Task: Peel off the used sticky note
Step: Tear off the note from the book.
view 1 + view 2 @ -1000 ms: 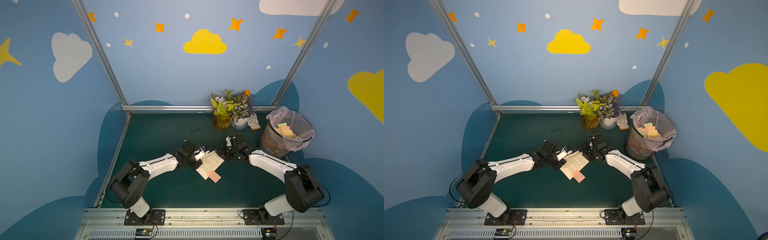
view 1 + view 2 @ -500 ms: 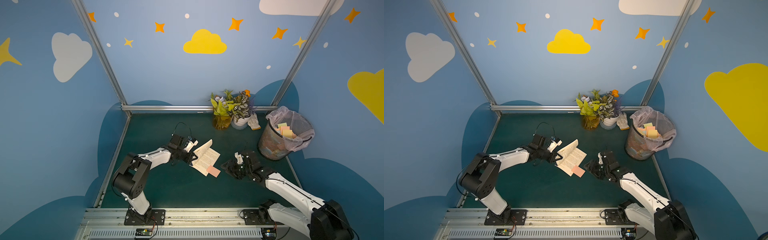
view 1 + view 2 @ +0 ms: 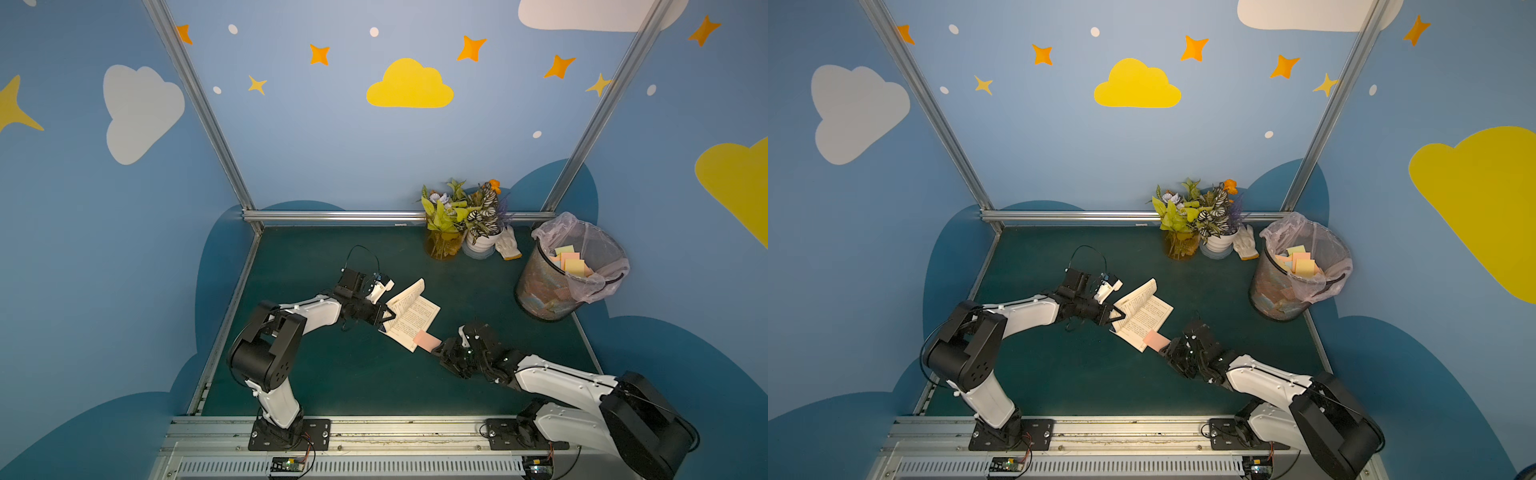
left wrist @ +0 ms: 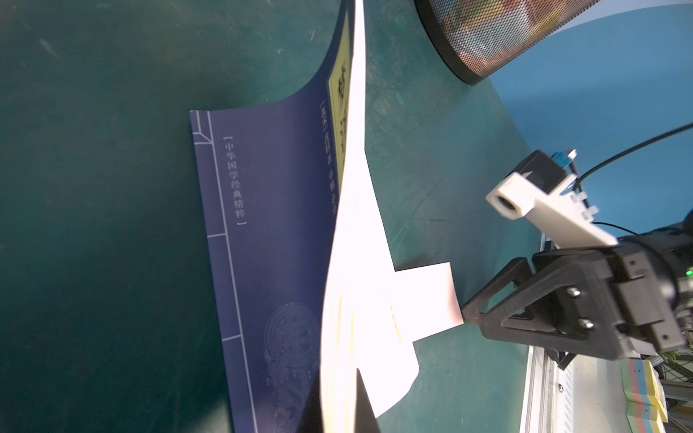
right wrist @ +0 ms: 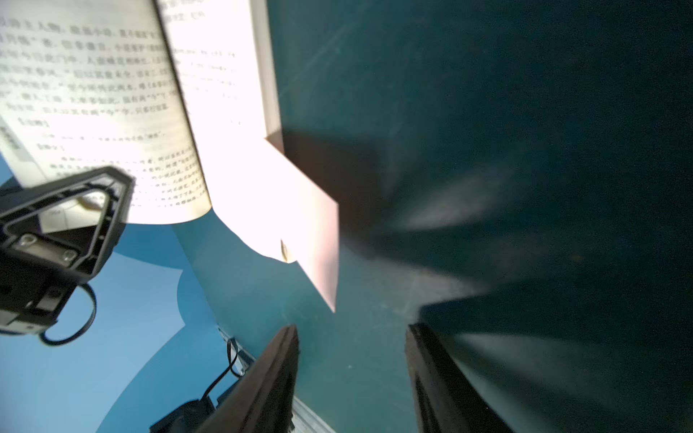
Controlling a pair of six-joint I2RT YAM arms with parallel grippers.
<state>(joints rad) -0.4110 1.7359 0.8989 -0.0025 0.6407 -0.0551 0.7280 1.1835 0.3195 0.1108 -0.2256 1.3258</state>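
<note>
The green table (image 3: 316, 374) carries an open book (image 3: 417, 313) near its middle, with the book's left half standing up off the surface. The left claw (image 3: 384, 319) is clamped on that raised half. The right claw (image 3: 439, 350), jaws apart and empty, sits low just beside the pink sticky note (image 3: 427, 340), which overhangs the right page's near corner.

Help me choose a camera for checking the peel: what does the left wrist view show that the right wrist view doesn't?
Only left wrist: the blue cover, the mesh bin. Only right wrist: the printed text on the open pages. Both: the sticky note jutting from the book, and the right gripper, open, near its free edge.
</note>
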